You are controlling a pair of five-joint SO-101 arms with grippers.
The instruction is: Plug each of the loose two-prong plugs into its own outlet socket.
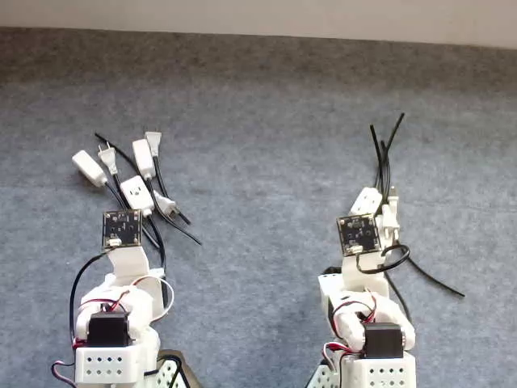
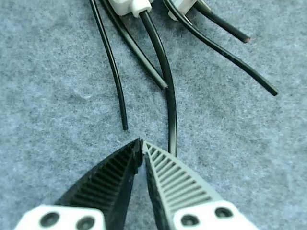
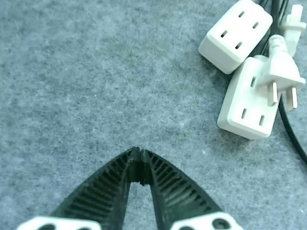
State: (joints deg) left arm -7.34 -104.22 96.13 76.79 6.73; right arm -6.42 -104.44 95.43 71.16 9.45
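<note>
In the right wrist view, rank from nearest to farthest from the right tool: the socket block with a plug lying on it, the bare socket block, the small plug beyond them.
1. The socket block with a plug lying on it, closest to the right tool.
2. The bare socket block, just behind the first.
3. The small plug, farthest, beyond both blocks.

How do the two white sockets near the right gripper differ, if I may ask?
The nearer socket has a white plug lying across it, not inserted; the farther socket is bare. The farther socket shows four slots; the nearer socket three. Both are white, slots up.
</note>
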